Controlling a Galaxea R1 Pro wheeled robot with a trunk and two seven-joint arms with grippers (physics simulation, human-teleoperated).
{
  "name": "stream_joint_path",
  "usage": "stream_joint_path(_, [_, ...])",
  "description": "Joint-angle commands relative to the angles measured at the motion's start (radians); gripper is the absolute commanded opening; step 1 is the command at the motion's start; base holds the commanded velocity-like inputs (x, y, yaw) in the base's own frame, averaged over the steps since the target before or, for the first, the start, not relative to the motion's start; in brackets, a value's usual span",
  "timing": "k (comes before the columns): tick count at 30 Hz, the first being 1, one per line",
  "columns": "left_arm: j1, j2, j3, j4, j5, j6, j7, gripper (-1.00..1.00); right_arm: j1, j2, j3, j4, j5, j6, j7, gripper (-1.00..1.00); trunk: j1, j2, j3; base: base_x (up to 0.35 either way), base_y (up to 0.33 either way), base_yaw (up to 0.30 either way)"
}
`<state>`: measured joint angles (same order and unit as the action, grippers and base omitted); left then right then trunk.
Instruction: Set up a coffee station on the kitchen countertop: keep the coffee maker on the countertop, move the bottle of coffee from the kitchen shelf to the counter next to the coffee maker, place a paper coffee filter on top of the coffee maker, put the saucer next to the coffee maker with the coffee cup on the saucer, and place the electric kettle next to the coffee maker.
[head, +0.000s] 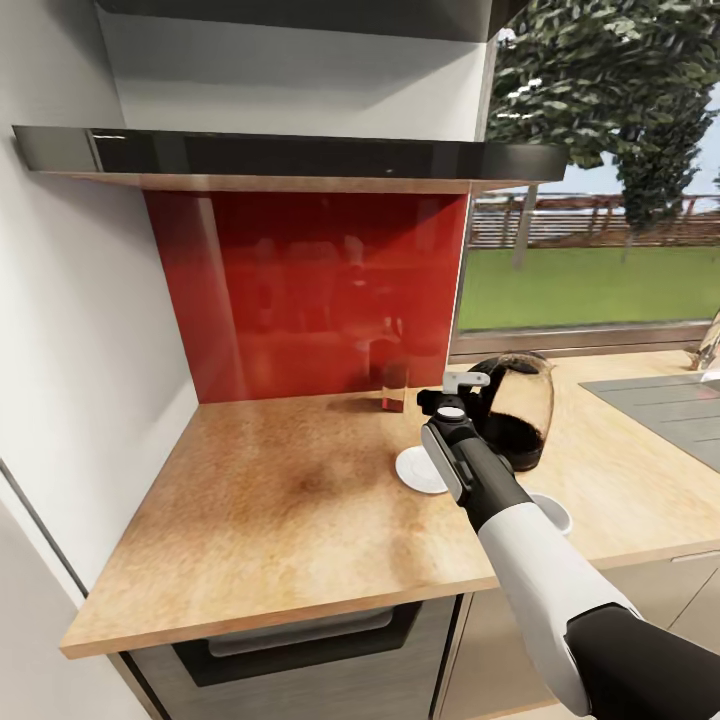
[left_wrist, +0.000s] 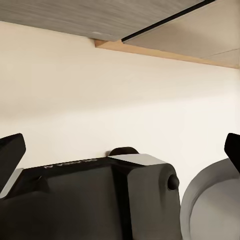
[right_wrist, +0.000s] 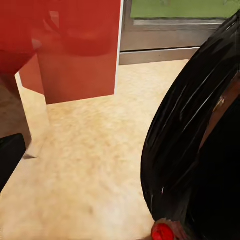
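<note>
Guessing the electric kettle (head: 515, 410) is heavy, slick glass; grab its handle. Right end effector (head: 452, 393) beside it, can't tell if it's apart.

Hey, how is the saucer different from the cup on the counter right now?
The saucer is a flat disc, while the cup has a raised rim. The saucer lies in plain sight just left of the electric kettle in the head view; the cup sits nearer the counter's front edge, partly hidden behind the right arm. The saucer is bare, since the cup stands apart from it. Both are white and rest on the wooden countertop.
</note>
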<state>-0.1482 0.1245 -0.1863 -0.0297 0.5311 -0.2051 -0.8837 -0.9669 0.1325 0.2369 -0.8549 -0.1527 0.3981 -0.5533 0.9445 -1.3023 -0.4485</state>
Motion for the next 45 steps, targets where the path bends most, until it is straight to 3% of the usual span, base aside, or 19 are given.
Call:
stream_joint_path(1, [-0.001, 0.0, -0.009, 0.001, 0.006, -0.007, -0.001, 1.0, -0.001, -0.001, 0.004, -0.001, -0.008, -0.004, -0.008, -1.0, 0.0, -0.001, -0.001, 0.0, 0.0, 0.0])
stream_joint_path(35, [-0.001, 0.001, -0.009, 0.001, 0.006, -0.007, -0.005, 1.0, -0.001, -0.002, 0.004, -0.001, -0.01, -0.016, -0.008, -1.0, 0.0, -0.001, -0.001, 0.0, 0.0, 0.0])
stream_joint_path(45, [-0.001, 0.001, -0.009, 0.001, 0.006, -0.007, -0.005, 1.0, -0.001, -0.004, 0.004, -0.002, -0.01, -0.016, -0.008, -1.0, -0.038, 0.069, 0.03, 0.0, 0.0, 0.0])
